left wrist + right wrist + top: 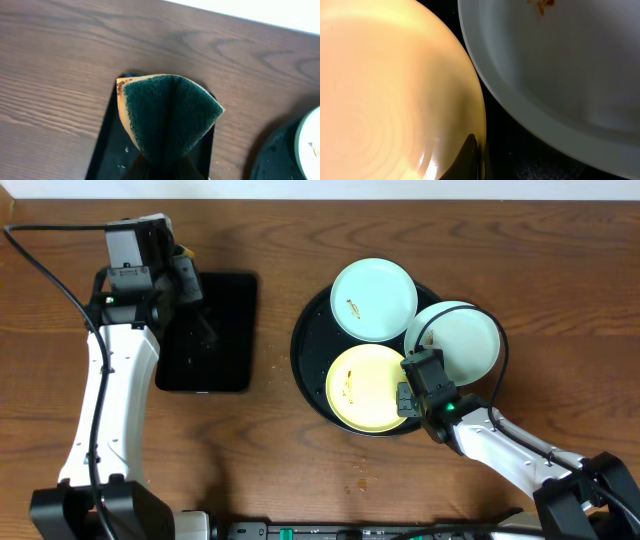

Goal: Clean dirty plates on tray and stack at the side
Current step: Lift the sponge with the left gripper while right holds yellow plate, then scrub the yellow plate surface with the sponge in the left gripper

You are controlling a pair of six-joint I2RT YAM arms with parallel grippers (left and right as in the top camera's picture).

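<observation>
The round black tray [308,345] holds three plates: a pale blue one [373,300] at the back, a pale white one [462,340] at the right, and a pale yellow one [362,385] at the front. Each has a small brown smear. My right gripper [408,392] is shut on the yellow plate's right rim; the right wrist view shows one finger [474,156] on the yellow plate [385,85], with the white plate [555,65] beside it. My left gripper [167,167] is shut on a folded green and yellow sponge [167,117], held above the rectangular tray.
A smaller rectangular black tray [225,330] lies left of the round tray, under my left gripper [187,280]; it also shows in the left wrist view [107,145]. A few crumbs [362,470] lie on the wooden table in front of the round tray.
</observation>
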